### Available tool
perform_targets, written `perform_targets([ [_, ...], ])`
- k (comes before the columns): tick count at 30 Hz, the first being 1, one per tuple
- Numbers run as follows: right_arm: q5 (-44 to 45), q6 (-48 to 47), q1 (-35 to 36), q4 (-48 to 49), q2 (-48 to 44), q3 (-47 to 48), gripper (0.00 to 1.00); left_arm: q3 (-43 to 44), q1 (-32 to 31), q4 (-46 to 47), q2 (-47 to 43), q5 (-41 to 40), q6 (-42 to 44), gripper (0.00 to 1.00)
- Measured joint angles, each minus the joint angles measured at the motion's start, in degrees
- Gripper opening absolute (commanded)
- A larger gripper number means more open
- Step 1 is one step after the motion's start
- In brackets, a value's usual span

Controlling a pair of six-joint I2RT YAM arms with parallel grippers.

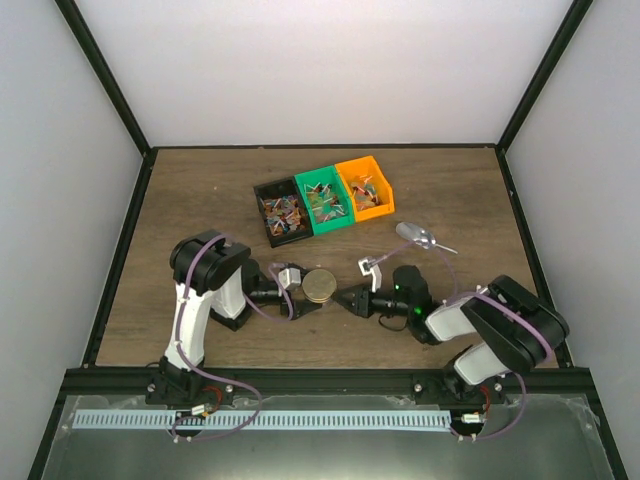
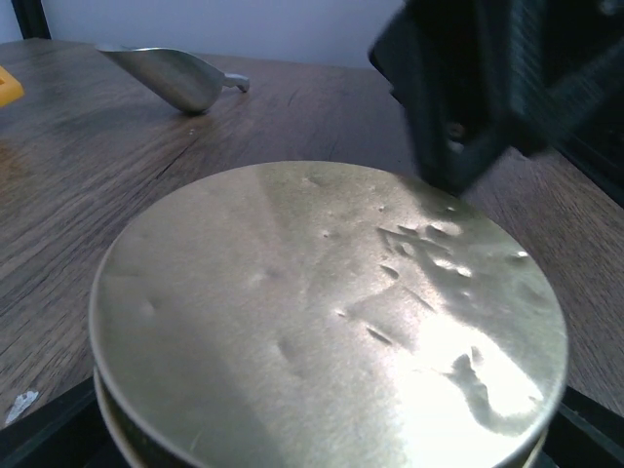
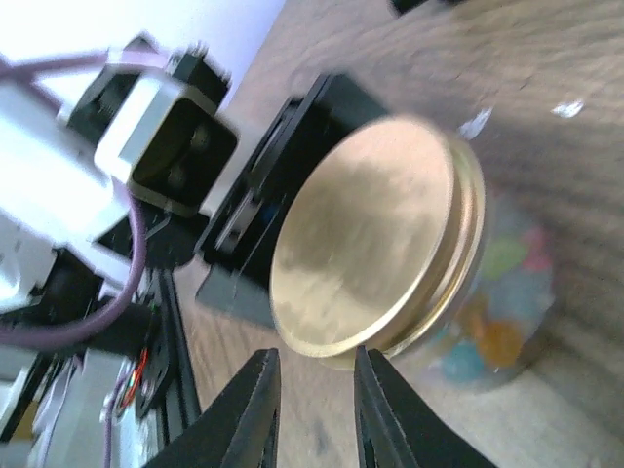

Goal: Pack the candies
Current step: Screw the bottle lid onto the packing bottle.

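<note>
Your jar [image 3: 502, 292] hides under its lid [image 2: 331, 312], candies [image 3: 487, 341] inside only a blur. Left gripper [image 1: 318, 290] clamps the jar; right gripper [image 3: 314, 366], beside the lid, is slightly parted, empty.

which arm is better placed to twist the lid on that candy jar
Right. The right pincer sits at the lid's rim, jaws slightly apart and empty. The left pincer appears to grip the jar below the lid, so it better suits steadying.
</note>
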Motion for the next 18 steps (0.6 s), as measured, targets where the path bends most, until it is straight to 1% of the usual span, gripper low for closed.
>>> perform_targets([
  [2,2.97,-1.42,-0.42,-5.31,-2.08,2.64,0.25,0.00,0.00,0.00,0.00,0.02,0.04,0.86],
  [4,4.61,-2.38,-0.81,-8.72,-2.14,4.94,0.25,0.00,0.15,0.00,0.02,0.15,0.04,0.86],
  [6,5.57,-3.41,-1.38,-11.58,-1.09,7.13,0.24,0.02,0.17,0.00,0.04,0.22,0.09,0.86],
  [8,6.51,-4.42,-1.84,-13.55,0.90,10.08,0.20,0.02,0.22,0.00,0.04,0.28,0.13,0.86],
  [13,6.99,-6.38,-2.05,-16.59,6.49,16.96,0.11,0.02,0.28,0.00,0.07,0.35,0.20,0.86],
  [18,5.27,-7.34,-2.43,-16.92,8.35,18.86,0.04,0.02,0.74,0.00,0.13,0.85,0.35,0.86],
])
